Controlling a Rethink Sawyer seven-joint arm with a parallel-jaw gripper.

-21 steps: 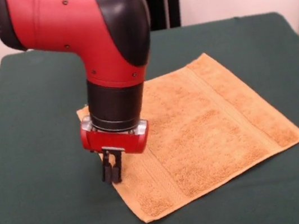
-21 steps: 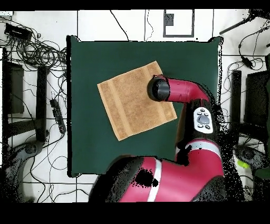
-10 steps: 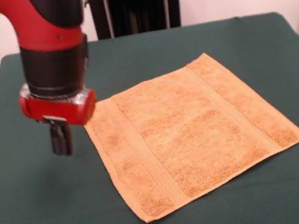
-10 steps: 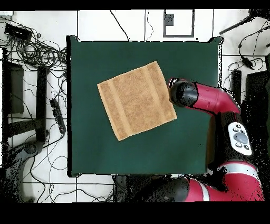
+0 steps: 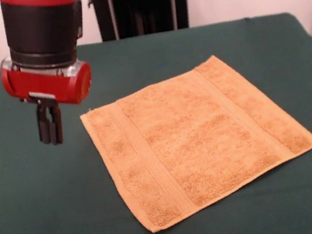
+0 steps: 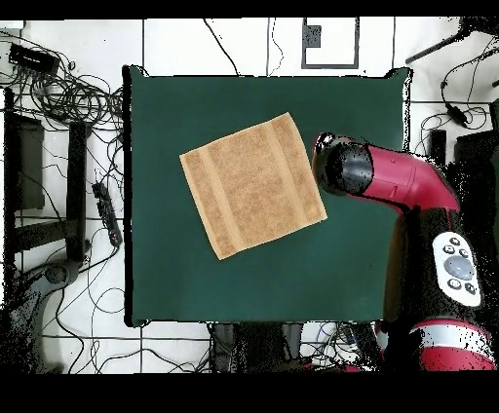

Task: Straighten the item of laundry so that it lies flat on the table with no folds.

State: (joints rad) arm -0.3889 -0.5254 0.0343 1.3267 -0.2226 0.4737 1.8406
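Big green table point(image 5: 204, 44) fills the room's middle, its felt-like cloth dark and bare all round the hand towel point(image 5: 197, 134), and I'll place everything off that towel. The table's near edge is cut off at the bottom of the front view; from overhead the table point(image 6: 361, 273) shows whole, with cables on the floor off one side.

Next in size, the red and black arm point(image 6: 390, 180). From the front only its lower end shows, a black collar and a red wrist ring, the rest running out of the top of the picture. From overhead the arm's own bulk hides the gripper completely.

The towel point(image 6: 251, 185) lies spread flat on the table, orange-tan terry, turned at an angle to the table's edges, no folds that I can see. Two paler, smoother bands run across it, one near each end. A label I can't make out.

Smallest now: the gripper point(image 5: 51, 139) hangs clear above the bare green cloth just off the towel's corner, holding nothing, not touching the towel. Its dark fingers point(image 5: 43, 126) point straight down, pressed close together, jaws narrow with no real gap between them.
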